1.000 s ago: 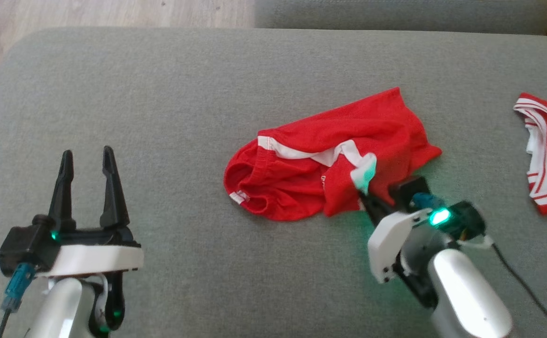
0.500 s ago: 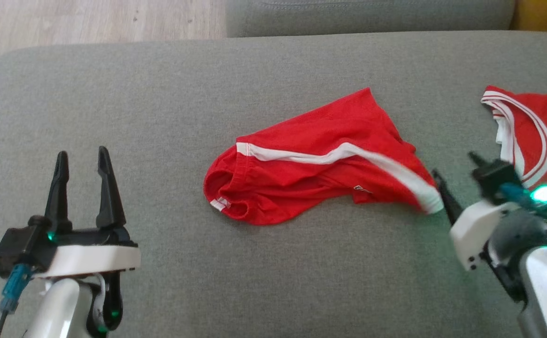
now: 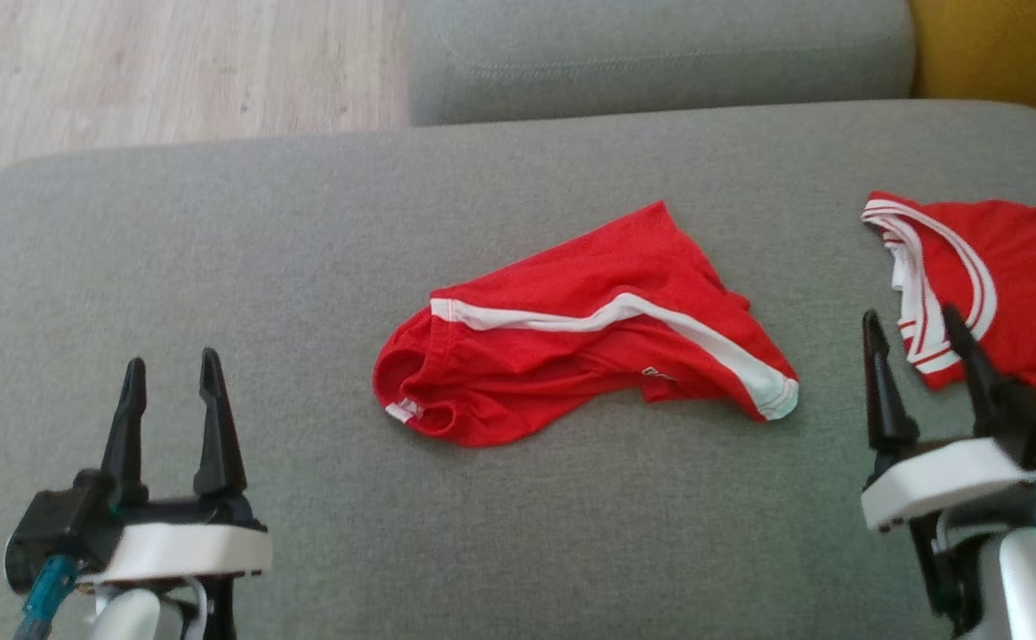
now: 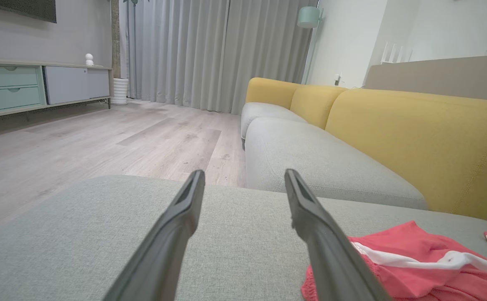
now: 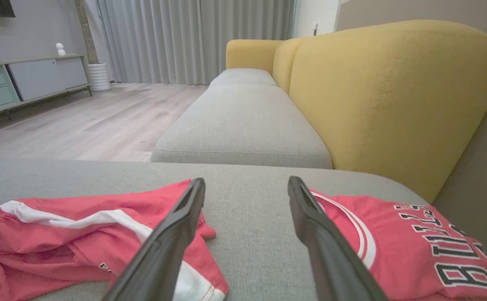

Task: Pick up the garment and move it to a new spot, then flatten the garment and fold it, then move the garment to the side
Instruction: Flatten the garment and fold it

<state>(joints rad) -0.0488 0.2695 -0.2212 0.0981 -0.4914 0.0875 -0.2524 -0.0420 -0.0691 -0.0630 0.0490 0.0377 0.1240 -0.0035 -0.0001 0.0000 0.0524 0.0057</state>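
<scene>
Right hand [image 3: 909,322] spread open and empty at the jersey's [image 3: 1007,267] near-left corner; left hand [image 3: 172,360] open too, far left of it.
Shorts [image 3: 571,356] lie loose on the sofa cushion [image 3: 304,222], left of the jersey, apart from it. Relocation looks done; cloth rumpled, so flattening, folding and setting aside remain. Long axis runs crosswise: waistband away from the jersey, white-trimmed hem toward it.

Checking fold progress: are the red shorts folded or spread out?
Spread out, rumpled: the red shorts lie lengthwise, side stripe showing end to end.
</scene>
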